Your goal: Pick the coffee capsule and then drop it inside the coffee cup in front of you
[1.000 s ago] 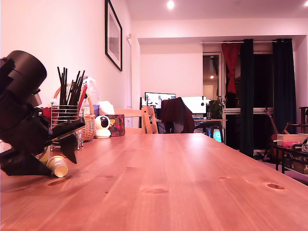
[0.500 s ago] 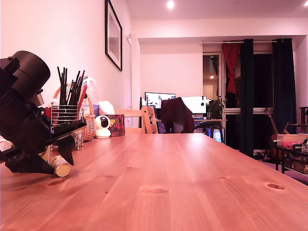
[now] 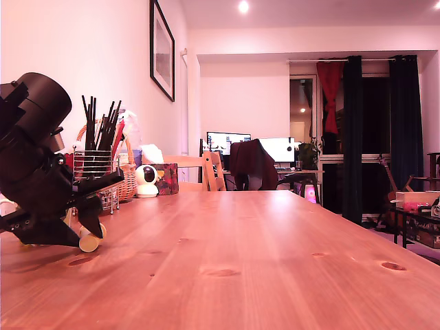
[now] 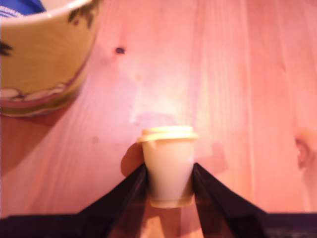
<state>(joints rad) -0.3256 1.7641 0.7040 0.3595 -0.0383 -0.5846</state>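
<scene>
Long reddish pine-plank counter (image 3: 275, 261) fills the exterior view, running back toward a desk with monitors. Bulky black robot arm (image 3: 34, 158) sits at the exterior view's left edge, tilted down to the counter. Behind it a wire mesh holder of dark sticks (image 3: 96, 165), a woven basket (image 3: 127, 175) and a small white round camera (image 3: 146, 181) stand along the wall.

Cream-yellow ceramic coffee cup with leaf print (image 4: 44, 54) stands upright on the counter in the wrist view, near the capsule but apart from it; something blue shows inside at its rim, too cropped to identify.

Gripper (image 4: 169, 186): the two black fingers (image 4: 130, 191) pinch the capsule, one against each side of its tapered body.

Small tapered plastic coffee capsule (image 4: 169, 166) looks pale cream rather than blue under this light, wider rim pointing away from the wrist. In the exterior view the capsule (image 3: 90, 238) is at counter level; touching or just above, cannot tell.
</scene>
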